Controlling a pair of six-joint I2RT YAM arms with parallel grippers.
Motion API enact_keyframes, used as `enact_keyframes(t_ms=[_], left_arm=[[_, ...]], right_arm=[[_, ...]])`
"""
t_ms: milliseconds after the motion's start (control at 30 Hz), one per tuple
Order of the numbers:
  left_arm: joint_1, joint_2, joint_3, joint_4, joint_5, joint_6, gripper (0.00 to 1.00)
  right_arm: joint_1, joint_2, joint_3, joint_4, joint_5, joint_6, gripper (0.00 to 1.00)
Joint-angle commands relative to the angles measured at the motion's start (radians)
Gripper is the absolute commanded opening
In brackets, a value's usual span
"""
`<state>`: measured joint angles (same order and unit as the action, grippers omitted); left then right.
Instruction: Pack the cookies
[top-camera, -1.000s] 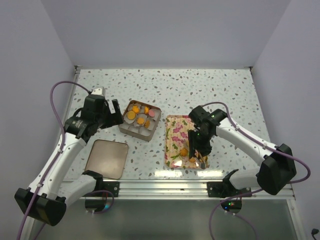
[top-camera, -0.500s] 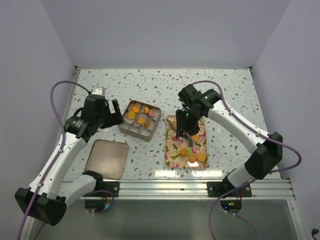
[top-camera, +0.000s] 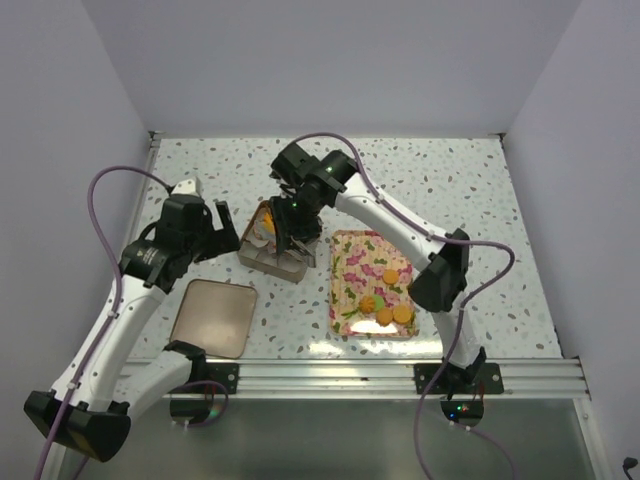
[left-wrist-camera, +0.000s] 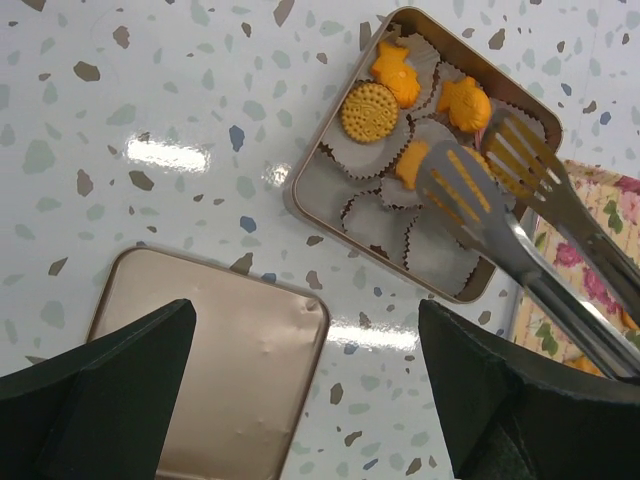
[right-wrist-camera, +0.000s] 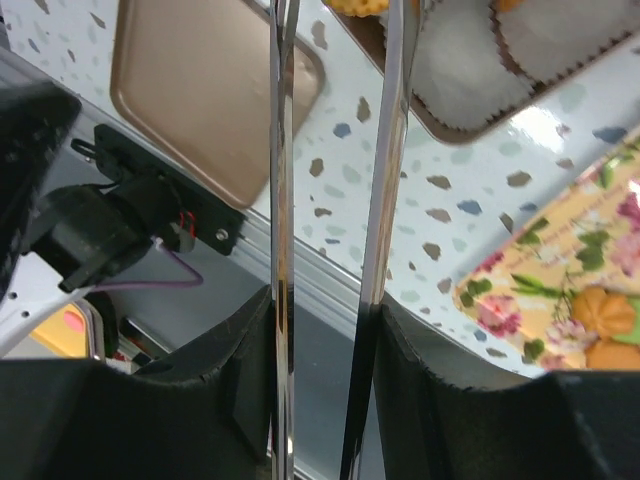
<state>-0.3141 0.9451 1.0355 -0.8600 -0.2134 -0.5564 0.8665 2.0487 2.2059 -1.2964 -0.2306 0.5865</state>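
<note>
Orange cookies (left-wrist-camera: 369, 111) lie in white paper cups inside the open tin (top-camera: 262, 262), which is also in the left wrist view (left-wrist-camera: 300, 190). More orange cookies (top-camera: 390, 276) lie on the flowered tray (top-camera: 350, 262). My right gripper (top-camera: 300, 212) is shut on metal tongs (left-wrist-camera: 480, 190), whose two blades hang slightly apart over the tin's right side. Whether a cookie sits between the blades is unclear. The tong arms (right-wrist-camera: 282, 200) run between my right gripper's fingers (right-wrist-camera: 325, 390). My left gripper (top-camera: 222, 228) is open and empty, left of the tin (left-wrist-camera: 310, 390).
The tin's lid (top-camera: 213, 316) lies flat at the front left, and shows in both wrist views (left-wrist-camera: 220, 360) (right-wrist-camera: 200, 90). The metal rail runs along the table's near edge (top-camera: 380, 375). The right arm reaches around the tray to the tin.
My right arm has swung the tongs from the near end of the flowered tray leftward to above the tin. The left arm has shifted only slightly.
</note>
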Motion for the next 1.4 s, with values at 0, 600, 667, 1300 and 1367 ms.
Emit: enact_keyframes(t_ms=[0,600,667,1300,1367], left_arm=[[0.006,-0.029,0.041,-0.037,-0.040,0.010,0.99],[0.006,-0.062,0.060,-0.117,-0.086,0.001,1.00],[0.006,-0.062,0.064,-0.125,-0.095,0.007,1.00],[0.006,-0.002,0.087,-0.090,-0.095,0.035,1.00],[0.006,0.000,0.086,-0.086,-0.090,0.033,1.00]], right_arm=[[0.014,0.080,0.151,-0.046,-0.071,-0.014,0.38],[0.040,0.243,0.156,0.152,-0.217,0.036,0.38],[0.039,0.257,0.160,0.152,-0.213,0.036,0.38],[0.017,0.260,0.135,0.143,-0.191,0.022,0.50],[0.012,0.255,0.135,0.140,-0.190,0.021,0.50]])
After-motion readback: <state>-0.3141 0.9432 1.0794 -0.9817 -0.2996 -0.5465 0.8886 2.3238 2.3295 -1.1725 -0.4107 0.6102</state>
